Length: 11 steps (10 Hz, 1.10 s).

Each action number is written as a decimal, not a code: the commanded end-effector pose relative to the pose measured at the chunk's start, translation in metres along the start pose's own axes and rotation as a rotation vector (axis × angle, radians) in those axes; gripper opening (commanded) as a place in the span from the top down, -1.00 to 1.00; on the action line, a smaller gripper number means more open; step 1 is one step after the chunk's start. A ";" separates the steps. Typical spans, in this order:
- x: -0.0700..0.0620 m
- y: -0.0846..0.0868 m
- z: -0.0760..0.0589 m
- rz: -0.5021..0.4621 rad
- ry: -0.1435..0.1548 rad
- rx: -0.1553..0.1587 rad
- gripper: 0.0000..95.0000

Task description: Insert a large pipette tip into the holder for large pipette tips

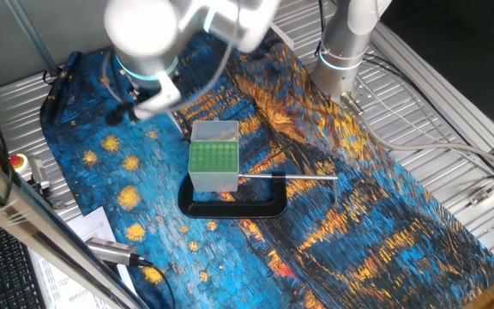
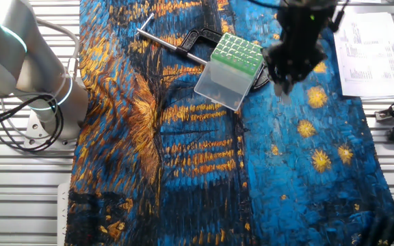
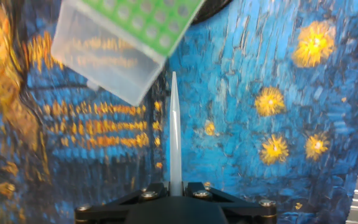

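The holder for large pipette tips [image 1: 213,156] is a translucent whitish box with a green perforated top, held in a black C-shaped clamp [image 1: 234,206]. It also shows in the other fixed view [image 2: 232,69] and at the top of the hand view [image 3: 126,37]. My gripper [image 3: 176,186] is shut on the large pipette tip [image 3: 175,130], a clear tapering tube that points away from the hand. Its thin end lies just right of the box's lower corner. In the fixed views the gripper [image 2: 284,80] hangs beside the box above the cloth [image 1: 333,215].
A painted blue and orange cloth covers the table. The clamp's grey screw rod [image 1: 288,177] sticks out beside the box. The arm's base [image 1: 343,51] stands at the back. A keyboard [image 1: 3,262], papers [image 2: 371,48] and cables lie at the edges.
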<state>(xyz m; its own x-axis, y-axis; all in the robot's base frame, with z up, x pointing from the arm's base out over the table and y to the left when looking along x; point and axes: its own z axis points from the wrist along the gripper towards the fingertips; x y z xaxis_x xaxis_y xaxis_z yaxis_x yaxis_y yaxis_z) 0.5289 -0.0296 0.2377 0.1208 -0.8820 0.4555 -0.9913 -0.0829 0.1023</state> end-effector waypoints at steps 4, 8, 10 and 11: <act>-0.020 0.011 -0.009 0.002 0.039 -0.002 1.00; -0.030 0.020 -0.025 0.007 0.040 -0.018 1.00; -0.034 0.022 -0.031 0.013 0.053 -0.032 1.00; -0.034 0.022 -0.031 0.017 0.102 -0.025 1.00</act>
<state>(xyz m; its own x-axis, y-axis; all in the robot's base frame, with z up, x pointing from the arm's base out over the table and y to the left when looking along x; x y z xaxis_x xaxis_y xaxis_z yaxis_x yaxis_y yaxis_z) 0.5047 0.0125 0.2518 0.1086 -0.8519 0.5123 -0.9912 -0.0538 0.1206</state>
